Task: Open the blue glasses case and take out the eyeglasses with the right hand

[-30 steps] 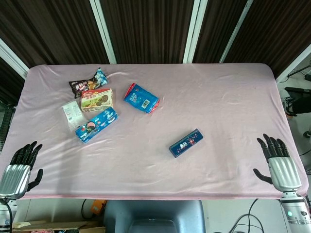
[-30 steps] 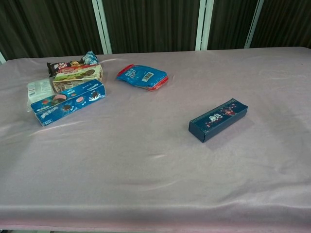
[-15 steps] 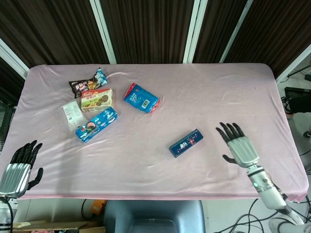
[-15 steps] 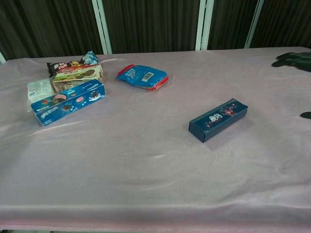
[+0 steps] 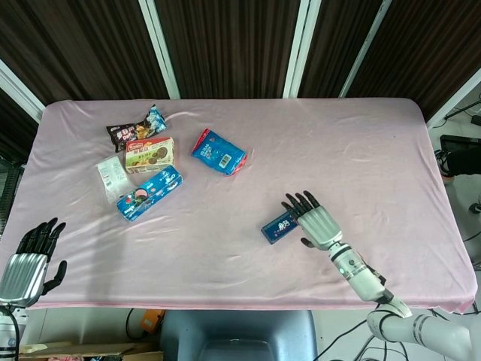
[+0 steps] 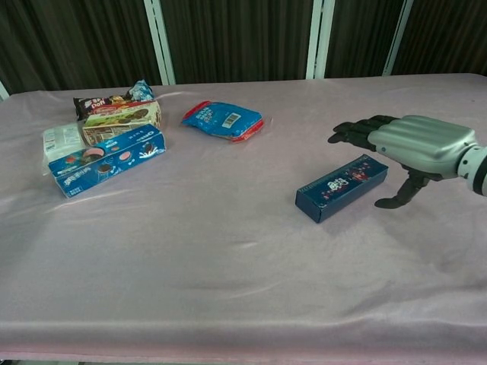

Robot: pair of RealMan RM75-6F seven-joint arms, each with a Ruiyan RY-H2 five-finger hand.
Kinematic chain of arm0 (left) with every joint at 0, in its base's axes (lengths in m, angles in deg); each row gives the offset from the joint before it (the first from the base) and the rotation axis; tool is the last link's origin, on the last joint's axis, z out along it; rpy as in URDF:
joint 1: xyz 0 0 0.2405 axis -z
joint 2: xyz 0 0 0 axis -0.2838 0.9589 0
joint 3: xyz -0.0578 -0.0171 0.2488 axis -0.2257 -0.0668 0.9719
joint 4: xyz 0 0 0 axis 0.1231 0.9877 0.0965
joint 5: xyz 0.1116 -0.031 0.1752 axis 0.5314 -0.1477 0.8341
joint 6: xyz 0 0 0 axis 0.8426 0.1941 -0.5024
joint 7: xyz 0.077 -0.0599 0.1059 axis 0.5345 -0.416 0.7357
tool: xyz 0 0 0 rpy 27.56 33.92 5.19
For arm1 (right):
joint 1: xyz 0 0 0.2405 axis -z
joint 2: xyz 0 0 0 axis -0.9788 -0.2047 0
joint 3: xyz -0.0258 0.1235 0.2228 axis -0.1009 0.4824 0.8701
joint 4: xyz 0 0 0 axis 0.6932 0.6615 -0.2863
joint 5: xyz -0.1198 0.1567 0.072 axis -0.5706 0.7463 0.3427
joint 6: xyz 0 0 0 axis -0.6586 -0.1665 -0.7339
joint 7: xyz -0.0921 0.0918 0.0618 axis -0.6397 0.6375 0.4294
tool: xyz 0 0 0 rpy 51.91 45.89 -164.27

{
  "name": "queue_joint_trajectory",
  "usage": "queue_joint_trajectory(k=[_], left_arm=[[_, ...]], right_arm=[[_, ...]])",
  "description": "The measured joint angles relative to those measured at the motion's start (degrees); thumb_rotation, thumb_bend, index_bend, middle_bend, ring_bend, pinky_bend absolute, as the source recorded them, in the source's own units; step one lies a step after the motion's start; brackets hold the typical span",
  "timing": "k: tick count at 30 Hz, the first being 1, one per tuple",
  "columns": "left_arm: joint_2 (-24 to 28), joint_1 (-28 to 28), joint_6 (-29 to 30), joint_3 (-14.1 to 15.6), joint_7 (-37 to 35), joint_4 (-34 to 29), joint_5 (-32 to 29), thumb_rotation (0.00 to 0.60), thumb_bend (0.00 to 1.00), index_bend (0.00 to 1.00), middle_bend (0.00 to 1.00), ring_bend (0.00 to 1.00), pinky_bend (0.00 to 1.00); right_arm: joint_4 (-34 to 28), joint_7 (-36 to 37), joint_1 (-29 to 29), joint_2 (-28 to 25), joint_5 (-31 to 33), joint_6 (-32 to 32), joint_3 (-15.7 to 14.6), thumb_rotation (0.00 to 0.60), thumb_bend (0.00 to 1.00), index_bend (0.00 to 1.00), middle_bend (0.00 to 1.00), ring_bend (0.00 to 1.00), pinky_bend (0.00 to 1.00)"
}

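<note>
Dark slatted panels behind, pink cloth over the bench, and here comes the action: the right hand has swept in from the near right edge of the bench, and in a single second it has covered the whole gap to the blue glasses case. It now hovers palm-down over the case's right end, fingers spread and holding nothing, thumb dropped low beside the case; the chest view shows it above the lid, and I cannot tell whether any contact is made. The case lies closed and flat, right of centre, unmoved through all this, eyeglasses hidden inside. The left hand stays parked at the near left corner, fingers apart, empty. Off at the far left the snack pile sits well clear: the blue cookie box, the green biscuit box, the blue pouch. So the reach looks about done; by my reading the opening of the lid is the job now, and nothing of it has begun
</note>
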Motion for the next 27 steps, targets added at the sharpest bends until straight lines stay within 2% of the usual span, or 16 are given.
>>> queue_joint_trajectory(k=[10,17,23,27], left_arm=[[-0.2,0.0,-0.2,0.1,0.8,-0.1,-0.2,0.6,0.44,0.0,0.01,0.0,0.12],[0.0,0.0,-0.5,0.2,0.7,-0.1,-0.2,0.6,0.44,0.0,0.01,0.0,0.12],[0.3,-0.1,-0.5,0.4,0.5,-0.4,-0.3,0.6,0.44,0.0,0.02,0.0,0.12],[0.4,-0.1,-0.5,0.5,0.3,-0.5,-0.1,0.6,0.44,0.0,0.02,0.0,0.12]], right_arm=[[4.2,-5.6,-4.8,7.9,5.8,2.9,2.5,0.6,0.34,0.05,0.0,0.0,0.0],[6.0,-8.1,-7.1,11.2,10.8,4.1,4.5,0.6,0.33,0.05,0.0,0.0,0.0],[2.8,-7.7,-6.7,9.4,11.9,3.7,4.0,0.6,0.33,0.04,0.0,0.0,0.0],[-2.5,-6.2,-4.8,4.6,10.6,1.1,2.7,0.6,0.34,0.04,0.0,0.0,0.0]])
